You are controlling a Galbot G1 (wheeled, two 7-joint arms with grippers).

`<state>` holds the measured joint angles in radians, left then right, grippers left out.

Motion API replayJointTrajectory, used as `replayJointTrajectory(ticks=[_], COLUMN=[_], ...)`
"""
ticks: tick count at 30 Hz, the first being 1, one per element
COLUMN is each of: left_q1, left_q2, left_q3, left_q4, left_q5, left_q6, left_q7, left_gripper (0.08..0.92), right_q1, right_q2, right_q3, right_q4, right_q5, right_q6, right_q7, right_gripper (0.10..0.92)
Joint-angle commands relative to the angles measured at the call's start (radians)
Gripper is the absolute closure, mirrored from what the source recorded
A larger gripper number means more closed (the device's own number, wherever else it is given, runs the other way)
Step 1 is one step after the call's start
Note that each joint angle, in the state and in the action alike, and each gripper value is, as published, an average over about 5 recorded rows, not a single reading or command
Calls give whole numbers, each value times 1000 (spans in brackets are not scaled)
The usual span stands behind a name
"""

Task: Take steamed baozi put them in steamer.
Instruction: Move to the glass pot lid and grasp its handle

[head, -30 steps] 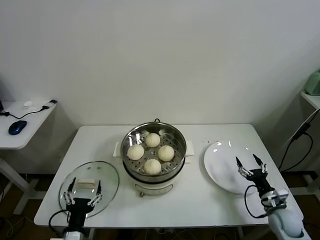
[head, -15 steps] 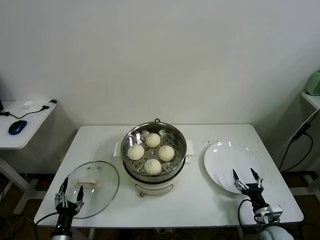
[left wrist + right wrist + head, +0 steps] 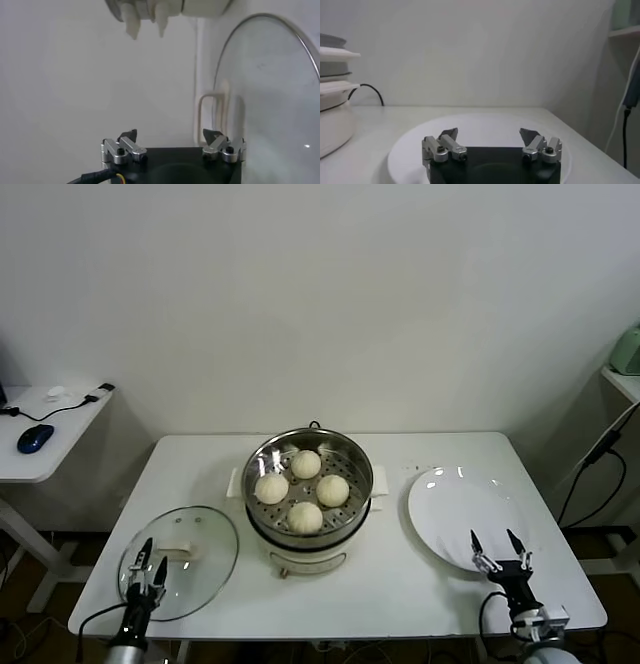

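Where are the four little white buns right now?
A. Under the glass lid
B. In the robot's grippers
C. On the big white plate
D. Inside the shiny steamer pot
D: all four steamed baozi sit on the perforated tray inside the steamer, while the white plate and the glass lid on the table hold none, and the left gripper and right gripper are open and hold nothing.
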<state>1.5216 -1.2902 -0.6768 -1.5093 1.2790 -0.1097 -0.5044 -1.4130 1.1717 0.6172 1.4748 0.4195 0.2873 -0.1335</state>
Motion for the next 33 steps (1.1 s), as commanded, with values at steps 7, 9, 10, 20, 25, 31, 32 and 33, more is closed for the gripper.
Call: replayJointTrajectory(ticks=[7,9,10,20,25,31,32,33], left_q1=[-95,-103,-107,-112,-112,-122,-123,-122], left_q2=[5,5,5,10,2,-3,-3,-3], left_q3=[14,18,19,40,46,44,43,41], left_q4=[87,82,78,64,90,102,98,93], left_q5=[90,82,75,10,12,13,12,11], left_q6=[19,23,27,79,81,73,72,71], left_q7=[34,43,49,122,121,119,119,120], left_gripper=[177,177,177,355,502,675,701,727], right_q1=[-26,-25,-24,-19,-16,-16,-16,-17], right_q2=[11,11,12,12,16,19,19,19], right_q3=[9,7,7,7,7,9,10,10], right_q4=[6,3,1,-4,-1,9,11,14], right_q5=[-9,-12,-14,-22,-26,-26,-26,-25], right_q6=[7,7,8,8,5,1,0,-1], right_q7=[-2,-3,-3,-5,-5,-5,-5,-6], right_gripper=[203,203,203,203,203,202,202,202])
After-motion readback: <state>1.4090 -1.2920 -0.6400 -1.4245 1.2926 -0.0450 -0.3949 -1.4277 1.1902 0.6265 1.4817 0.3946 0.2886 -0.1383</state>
